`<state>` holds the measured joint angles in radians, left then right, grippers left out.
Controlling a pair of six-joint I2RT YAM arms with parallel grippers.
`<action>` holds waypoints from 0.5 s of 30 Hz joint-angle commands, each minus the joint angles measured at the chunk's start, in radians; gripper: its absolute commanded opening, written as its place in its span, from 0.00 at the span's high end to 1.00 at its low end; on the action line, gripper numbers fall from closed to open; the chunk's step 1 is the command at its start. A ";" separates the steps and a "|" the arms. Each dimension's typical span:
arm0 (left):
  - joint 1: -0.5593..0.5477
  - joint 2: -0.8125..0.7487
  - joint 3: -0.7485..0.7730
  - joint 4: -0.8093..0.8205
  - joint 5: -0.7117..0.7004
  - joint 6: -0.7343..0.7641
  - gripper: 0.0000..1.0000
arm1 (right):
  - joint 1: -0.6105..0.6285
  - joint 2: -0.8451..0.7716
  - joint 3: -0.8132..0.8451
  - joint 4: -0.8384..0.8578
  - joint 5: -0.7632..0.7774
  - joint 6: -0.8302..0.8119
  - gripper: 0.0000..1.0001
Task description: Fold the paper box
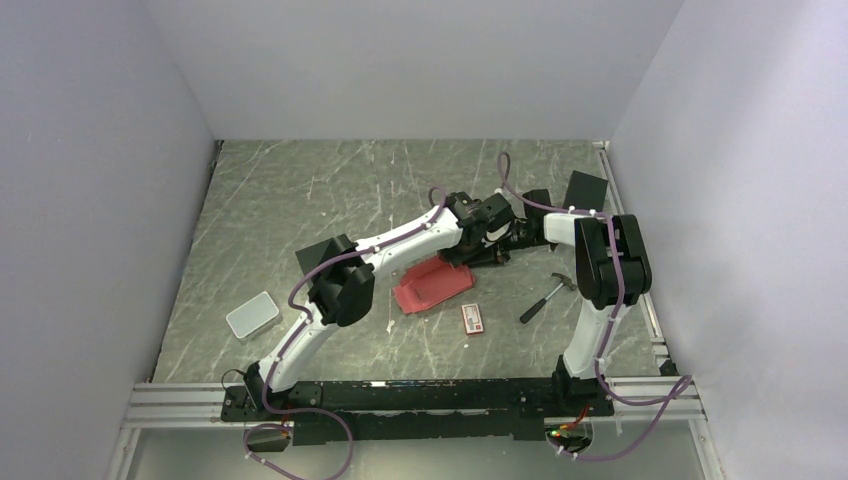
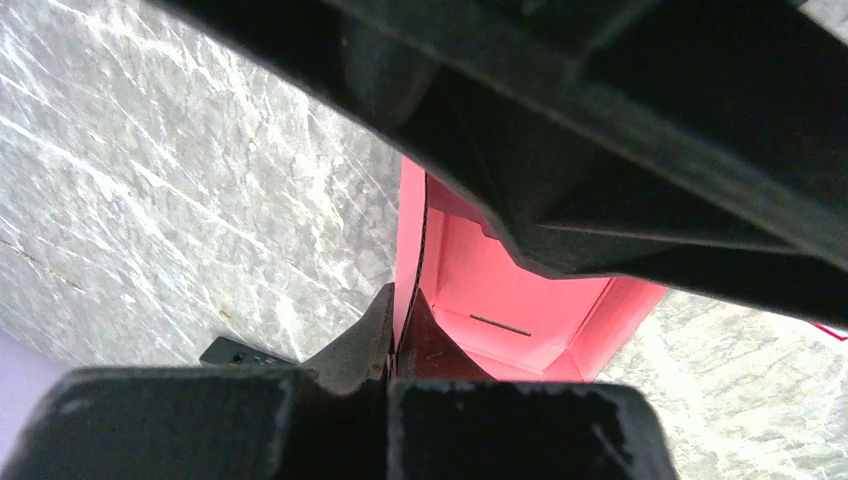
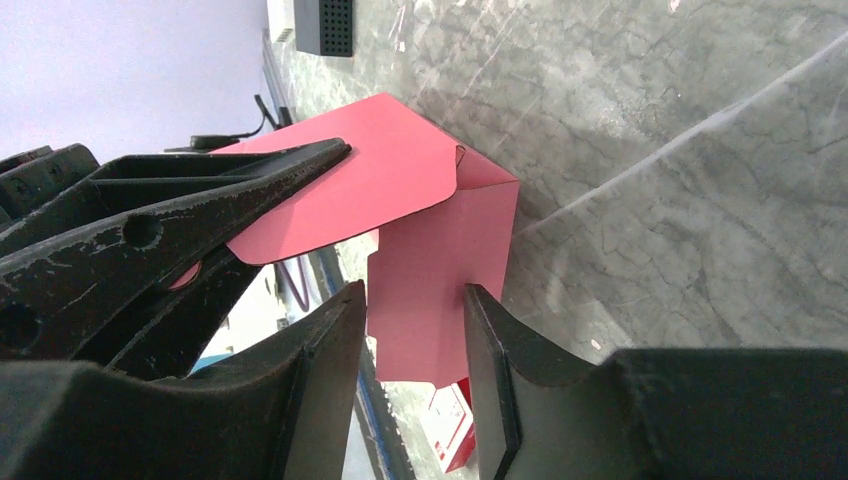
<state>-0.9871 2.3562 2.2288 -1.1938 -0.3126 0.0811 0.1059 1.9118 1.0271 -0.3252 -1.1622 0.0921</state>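
Paper box (image 1: 432, 287) half-formed, walls up, flaps unclosed: left gripper (image 2: 394, 318) pinches 1 wall, right gripper (image 3: 412, 295) jaws spread before an end flap (image 3: 440, 260).

Looks like a robotics lab bench to me, not anybody's home or shop. Two white robot arms, the left arm (image 1: 400, 240) and the right arm (image 1: 600, 262), are bolted onto aluminium rails (image 1: 180, 405) at the table edge, with purple cables (image 1: 501, 172) running along them. The table (image 1: 290, 200) is boxed in by plain blank walls (image 1: 90, 200) on three sides, like a little test booth. The marble look of the top is probably just a printed sheet, hard to tell from up here. The stuff lying around reads as test props that don't go together: a hammer (image 1: 545, 298), a little grey tin (image 1: 252, 315), a pink paper box (image 1: 432, 285), a small red-and-white packet (image 1: 471, 317).
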 commanded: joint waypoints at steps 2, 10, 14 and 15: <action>-0.012 -0.004 0.041 0.016 0.004 -0.029 1.00 | 0.001 -0.005 -0.007 0.051 -0.041 0.025 0.57; -0.013 0.002 0.049 0.014 0.004 -0.028 1.00 | 0.014 0.006 -0.002 0.055 -0.097 0.023 0.55; -0.013 0.002 0.049 0.012 0.002 -0.029 1.00 | 0.017 0.015 0.016 0.016 -0.118 -0.006 0.55; -0.013 0.000 0.048 0.013 0.004 -0.029 1.00 | 0.016 0.013 0.015 0.017 -0.115 -0.007 0.55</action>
<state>-0.9901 2.3562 2.2295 -1.1992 -0.3126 0.0811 0.1135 1.9194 1.0206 -0.3016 -1.2140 0.1097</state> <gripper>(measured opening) 0.022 0.454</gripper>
